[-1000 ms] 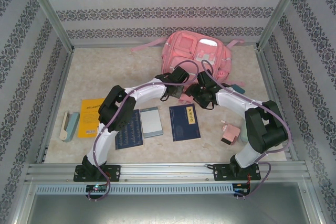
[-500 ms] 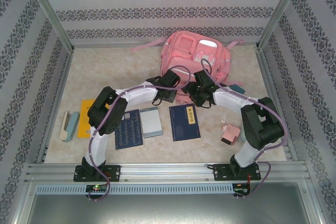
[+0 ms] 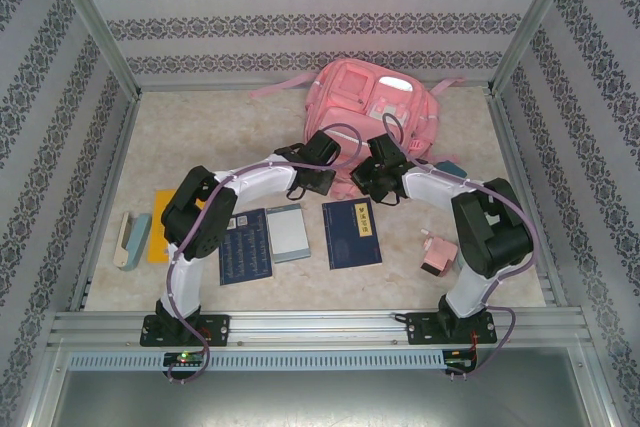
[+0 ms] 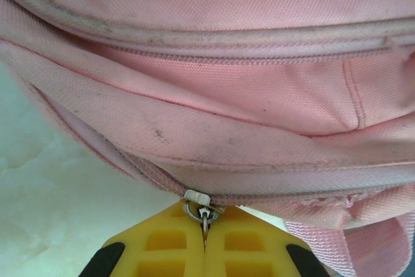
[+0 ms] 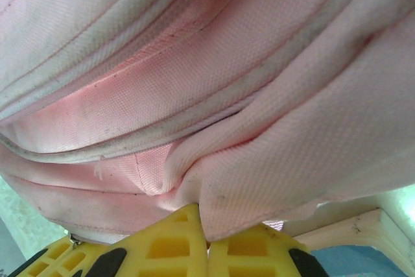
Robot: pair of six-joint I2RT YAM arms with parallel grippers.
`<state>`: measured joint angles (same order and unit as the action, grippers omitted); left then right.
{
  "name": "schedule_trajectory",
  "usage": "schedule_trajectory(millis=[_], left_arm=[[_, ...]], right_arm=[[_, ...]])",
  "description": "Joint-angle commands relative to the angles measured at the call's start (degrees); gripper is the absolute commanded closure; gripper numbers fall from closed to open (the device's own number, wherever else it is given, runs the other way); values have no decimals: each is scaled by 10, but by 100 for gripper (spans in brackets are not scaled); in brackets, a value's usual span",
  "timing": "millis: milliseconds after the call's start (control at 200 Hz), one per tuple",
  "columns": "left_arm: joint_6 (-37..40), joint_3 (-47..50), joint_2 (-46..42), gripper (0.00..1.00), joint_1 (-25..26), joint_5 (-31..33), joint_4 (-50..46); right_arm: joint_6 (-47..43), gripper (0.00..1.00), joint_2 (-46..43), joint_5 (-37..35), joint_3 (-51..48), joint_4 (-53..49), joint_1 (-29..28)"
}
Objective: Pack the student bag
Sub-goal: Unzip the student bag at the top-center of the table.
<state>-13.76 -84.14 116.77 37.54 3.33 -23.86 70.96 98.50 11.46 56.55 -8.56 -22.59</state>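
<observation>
No text clear enough to read anywhere. Small dark print near the top of the orange book (image 3: 160,235) on the table (image 3: 200,147), too small to make out. Pale lettering on the cover of the dark blue book (image 3: 351,232), and fine rows of print on the second dark blue booklet (image 3: 246,247), equally illegible. White patches on the student bag (image 3: 370,97), with no legible marking.

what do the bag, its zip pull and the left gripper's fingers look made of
Student bag: matte pink woven fabric, likely nylon or polyester; the weave shows, with scuff marks.
Zip pull: shiny silvery metal ring; the pale slider is possibly plastic.
Left gripper fingers: matte yellow moulded plastic with hollow pockets.
</observation>
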Motion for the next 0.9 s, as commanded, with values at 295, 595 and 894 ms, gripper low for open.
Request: schedule_trajectory(millis=[295,595,894], left_arm=[[30,-123,72,100,-106,55,-128],[41,-336,203,100,-146,32,-172],[58,-268,136,100,-136,-66,-112]], right_arm=[[-83,100,-88,-61,-22,-53,39],[-155,100,-147,-63,-16,-125,65],[-207,100,-173,-68,-35,-141,134]])
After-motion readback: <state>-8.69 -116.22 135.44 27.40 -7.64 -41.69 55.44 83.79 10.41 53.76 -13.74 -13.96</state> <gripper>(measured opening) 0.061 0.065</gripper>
